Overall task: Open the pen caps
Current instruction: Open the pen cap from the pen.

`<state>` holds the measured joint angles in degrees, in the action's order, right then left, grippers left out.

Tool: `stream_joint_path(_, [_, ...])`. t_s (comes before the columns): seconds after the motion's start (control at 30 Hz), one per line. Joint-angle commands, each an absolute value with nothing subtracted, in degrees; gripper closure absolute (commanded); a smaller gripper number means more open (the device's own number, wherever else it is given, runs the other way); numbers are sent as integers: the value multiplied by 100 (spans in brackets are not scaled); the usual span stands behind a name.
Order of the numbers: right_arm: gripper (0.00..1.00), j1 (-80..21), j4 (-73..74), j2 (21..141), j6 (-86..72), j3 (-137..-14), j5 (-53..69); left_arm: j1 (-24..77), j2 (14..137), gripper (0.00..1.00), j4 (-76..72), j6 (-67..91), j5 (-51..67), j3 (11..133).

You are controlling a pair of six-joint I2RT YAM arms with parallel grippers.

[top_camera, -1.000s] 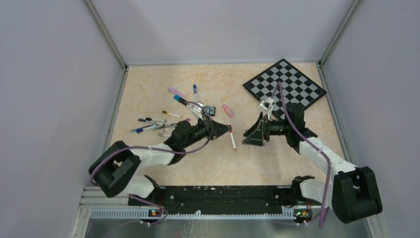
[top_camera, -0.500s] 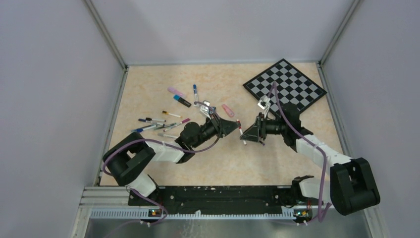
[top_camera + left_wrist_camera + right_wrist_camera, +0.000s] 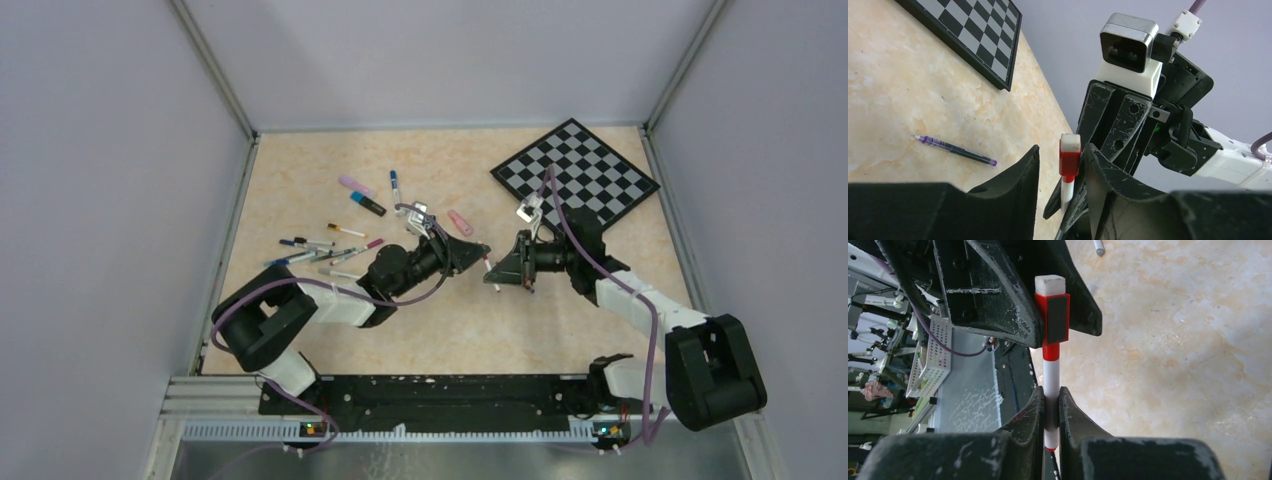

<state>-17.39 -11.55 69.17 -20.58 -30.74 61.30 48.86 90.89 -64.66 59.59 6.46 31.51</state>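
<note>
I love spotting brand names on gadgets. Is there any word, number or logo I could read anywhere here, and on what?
No text can be read anywhere.
Marker with red cap: no print shows on either.
Chessboard: plain squares only, no letters or numbers visible.
Loose pens: too small to tell any print.

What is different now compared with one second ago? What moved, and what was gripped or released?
The left tool carried the white pen with a red cap to the right, to the right tool, which closed on its white barrel. The left tool's jaws now stand apart around the red cap. The loose pens and the black-and-white chessboard stayed in place.
</note>
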Motion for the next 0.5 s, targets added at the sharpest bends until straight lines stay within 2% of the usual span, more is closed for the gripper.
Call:
stream_joint_path(0.0, [100, -1770, -1503, 6890, -2018, -3202, 6470, 4902, 8941, 57, -6434, 5848, 667, 3396])
stream_joint_path(0.2, [100, -1774, -1537, 6902, -2071, -3188, 6479, 4896, 8981, 60, -6388, 5914, 647, 3453])
stream_joint_path(0.33, [100, -1784, -1474, 6934, -2017, -3192, 6425, 4898, 8941, 66, -6264, 5902, 618, 3521])
stream_joint_path(0.4, [100, -1790, -1386, 6961, -1939, -3221, 6374, 4898, 8915, 74, -6212, 5898, 600, 3554])
stream_joint_path(0.47, [100, -1793, -1319, 6987, -1880, -3244, 6337, 4891, 8888, 88, -6177, 5882, 606, 3580])
